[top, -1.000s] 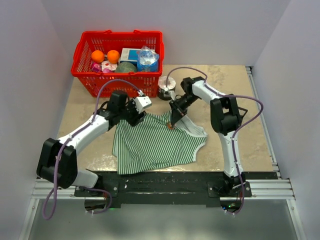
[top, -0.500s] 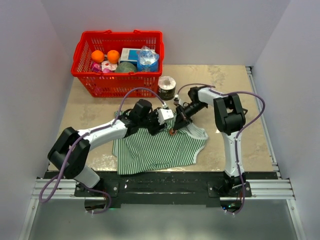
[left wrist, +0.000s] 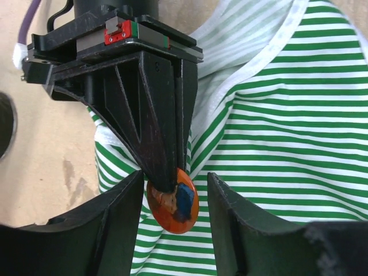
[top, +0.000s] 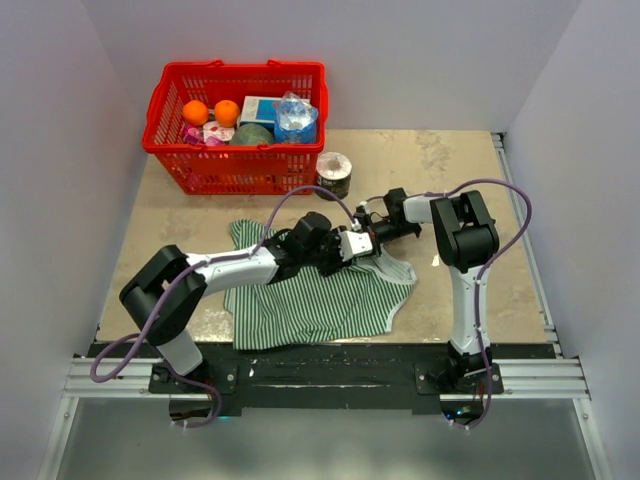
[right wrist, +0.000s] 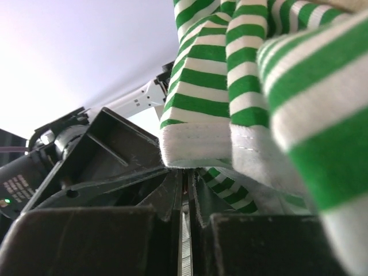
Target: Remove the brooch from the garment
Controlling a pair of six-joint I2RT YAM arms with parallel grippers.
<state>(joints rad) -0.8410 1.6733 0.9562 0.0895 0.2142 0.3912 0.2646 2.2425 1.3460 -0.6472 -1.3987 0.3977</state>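
The garment [top: 310,295] lies spread at the table's near middle, its neck end lifted between the two grippers. The brooch [left wrist: 175,204] is an orange disc with a blue and brown picture, hanging in front of the striped cloth [left wrist: 287,126]. My right gripper [left wrist: 167,183] reaches in nearly level from the right, shut, its tips pinching the brooch's upper edge. My left gripper [left wrist: 175,177] is open, one finger on each side of the brooch, neither touching it. From above, both grippers meet at the neckline [top: 362,240] and cover the brooch. White trim [right wrist: 195,144] hangs just past the right gripper [right wrist: 185,192].
A red basket [top: 235,172] holding oranges and packages stands at the back left. A tape roll [top: 333,175] sits just right of it, close behind the grippers. Bare tabletop [top: 480,200] lies to the right. White walls close in on both sides.
My left arm has swung right across the garment until its jaws straddle the brooch, and they have narrowed a little. My right gripper has risen a little, still shut.
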